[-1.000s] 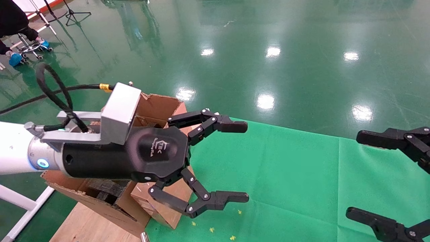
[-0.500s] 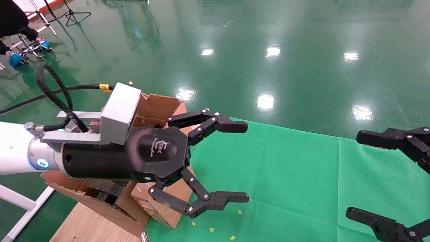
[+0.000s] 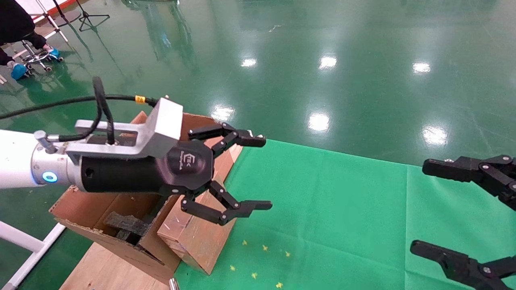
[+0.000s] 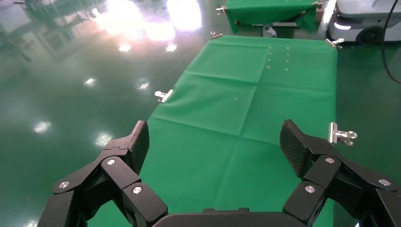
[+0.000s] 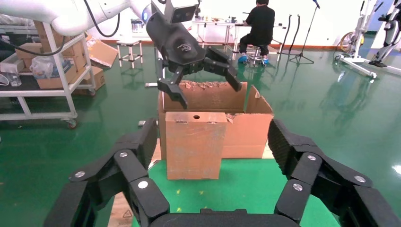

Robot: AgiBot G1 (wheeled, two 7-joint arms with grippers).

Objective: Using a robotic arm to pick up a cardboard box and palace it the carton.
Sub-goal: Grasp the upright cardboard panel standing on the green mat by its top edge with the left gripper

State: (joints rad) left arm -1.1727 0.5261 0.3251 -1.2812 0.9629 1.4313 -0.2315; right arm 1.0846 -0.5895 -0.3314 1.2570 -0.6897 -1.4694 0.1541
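The box (image 3: 201, 237) is seen leaning on edge against the carton (image 3: 76, 209), at the rim of the green cloth (image 3: 342, 209). The left gripper (image 3: 258, 173) is held spread and empty above it; the right gripper (image 3: 419, 209) is parked, also spread. The box is judged stiff and light, its taped faces perhaps slick, so its thin top edge is best pinched mid-length.

Carton (image 3: 80, 209) interior mostly behind left arm (image 3: 121, 177)
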